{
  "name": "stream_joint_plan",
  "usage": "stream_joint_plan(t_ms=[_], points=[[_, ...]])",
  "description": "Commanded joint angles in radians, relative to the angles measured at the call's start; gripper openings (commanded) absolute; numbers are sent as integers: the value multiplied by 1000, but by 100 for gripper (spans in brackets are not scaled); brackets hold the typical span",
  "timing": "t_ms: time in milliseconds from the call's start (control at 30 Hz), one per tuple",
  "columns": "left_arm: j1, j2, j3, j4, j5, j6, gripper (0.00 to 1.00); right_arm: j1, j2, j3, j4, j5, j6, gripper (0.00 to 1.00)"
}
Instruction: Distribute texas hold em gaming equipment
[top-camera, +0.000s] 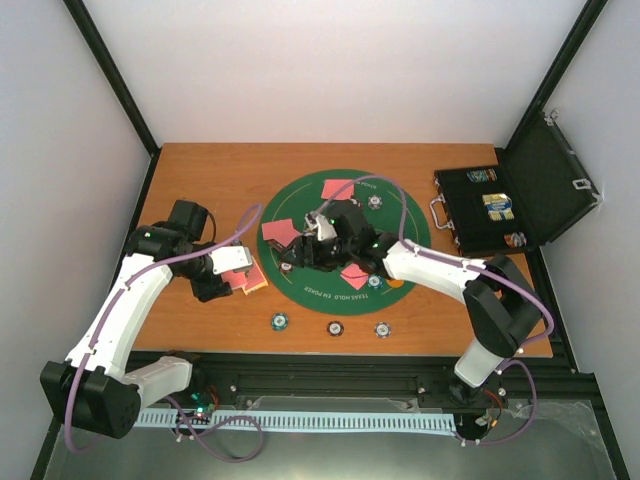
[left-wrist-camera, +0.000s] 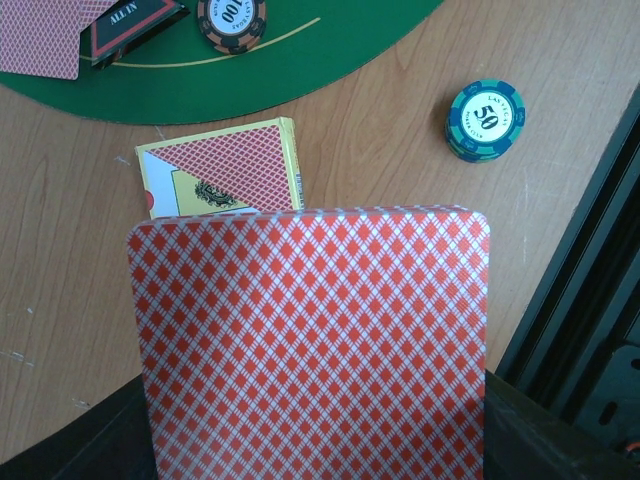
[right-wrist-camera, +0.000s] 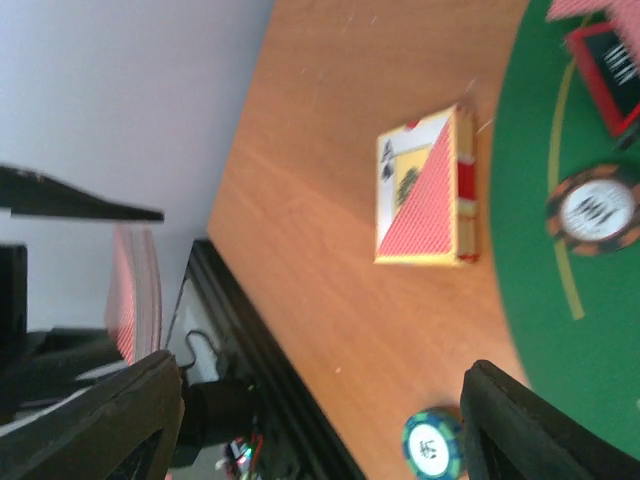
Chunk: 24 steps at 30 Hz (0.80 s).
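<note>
My left gripper is shut on a stack of pink-red-backed playing cards, held well above the wood left of the green mat. The cards hide its fingers. Below and beyond them lies the yellow-edged card box. A blue-green 50 chip sits on the wood to the right. On the mat's edge are a 100 chip, the black ALL IN marker and a face-down card. My right gripper hovers open and empty over the mat's left side, facing the card box.
The round green mat carries three face-down cards and three chips. Three chips lie in a row on the wood in front of it. The open black case stands at the right. The black frame rail runs along the near edge.
</note>
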Motion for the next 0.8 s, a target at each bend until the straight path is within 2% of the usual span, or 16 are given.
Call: stream_joint_plan(t_ms=[0,100,467,767], points=[[3,-8,40,-4,23,-10,2,52,-11,-40,215,-78,105,76],[3,-6,46,-7,17,-8,2,80,-1,-70,315,-115,149,76],[3,-6,58,-10,32,-11,2,157,107,-8,386,-140,206,75],[3,-9,62,-20,27,-5,2,195,176,-4,515,-148,271,73]])
